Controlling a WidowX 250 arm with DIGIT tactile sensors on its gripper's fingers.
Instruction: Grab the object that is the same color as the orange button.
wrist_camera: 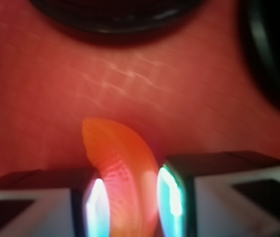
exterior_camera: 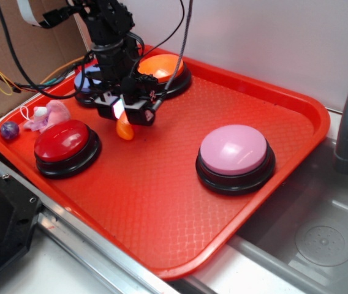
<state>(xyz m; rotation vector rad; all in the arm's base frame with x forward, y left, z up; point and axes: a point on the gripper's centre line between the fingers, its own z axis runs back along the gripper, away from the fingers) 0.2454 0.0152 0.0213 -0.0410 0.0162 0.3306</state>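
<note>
Four dome buttons are sitting on a red tray that is resting beside a metal sink. Taking the orange button as the landmark, at the tray's far side: the blue button is sitting just left of it, mostly hidden behind the arm; the red button is lying nearer the camera and to the left; the pink button is lying nearer the camera and to the right, well apart. A small pink-and-white toy and a tiny purple ball are lying by the tray's left edge, far left of the orange button.

The gripper is hanging just in front of the orange button, pointing down, with its jaws closed against the orange crescent. In the wrist view the crescent is sitting between the two fingers, both pads pressing its sides, and its pointed tip is sticking out beyond them over the tray's textured surface. From the exterior view the crescent is showing below the fingers, between the orange and red buttons; whether it is touching the tray or lifted clear is hard to tell. Black button rims are showing blurred at the top and right of the wrist view.
</note>
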